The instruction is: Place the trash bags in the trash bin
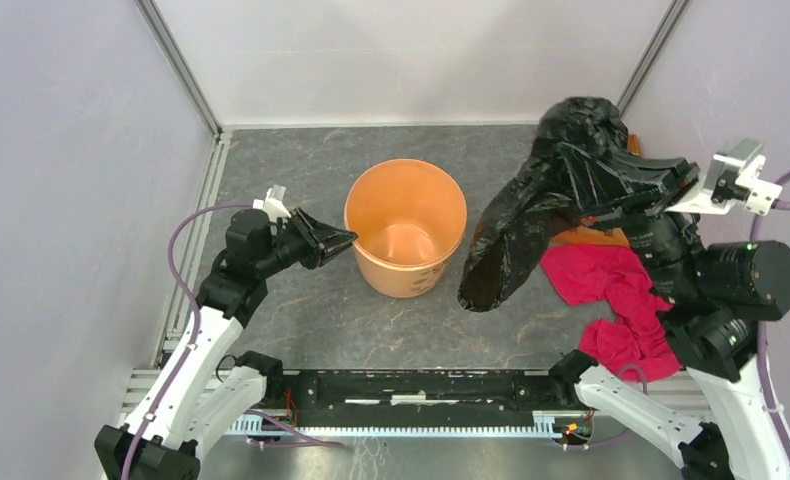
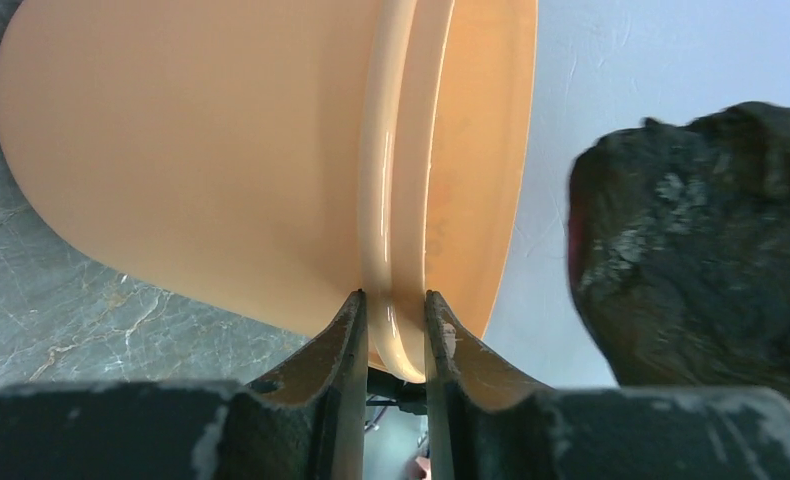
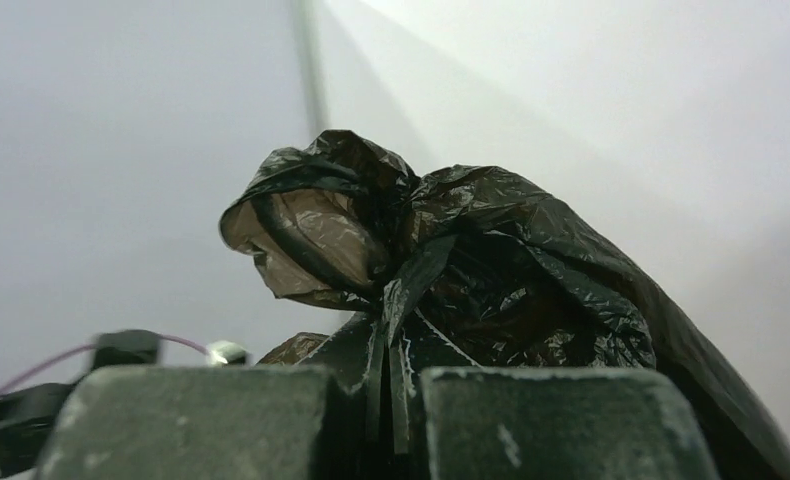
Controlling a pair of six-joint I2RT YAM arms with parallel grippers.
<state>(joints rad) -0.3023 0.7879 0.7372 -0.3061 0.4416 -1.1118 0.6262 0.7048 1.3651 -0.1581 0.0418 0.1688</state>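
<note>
The orange trash bin [image 1: 406, 232] stands upright in the middle of the dark marbled table. My left gripper [image 1: 345, 240] is shut on its left rim; the wrist view shows the rolled rim [image 2: 395, 180] pinched between both fingers of the gripper [image 2: 393, 296]. A glossy black trash bag [image 1: 516, 235] hangs in the air to the right of the bin, its lower end drooping near the bin's right side. My right gripper [image 1: 583, 203] holds it, and in the wrist view the gripper [image 3: 391, 335] is shut on a fold of the crinkled film [image 3: 491, 260]. The bag [image 2: 701, 240] also shows in the left wrist view.
A pink-red cloth [image 1: 621, 290] lies on the table under the right arm. A bit of an orange-brown tray [image 1: 596, 238] shows behind it. Pale walls with metal posts [image 1: 181, 65] enclose the table, with a rail [image 1: 199, 230] along its left edge.
</note>
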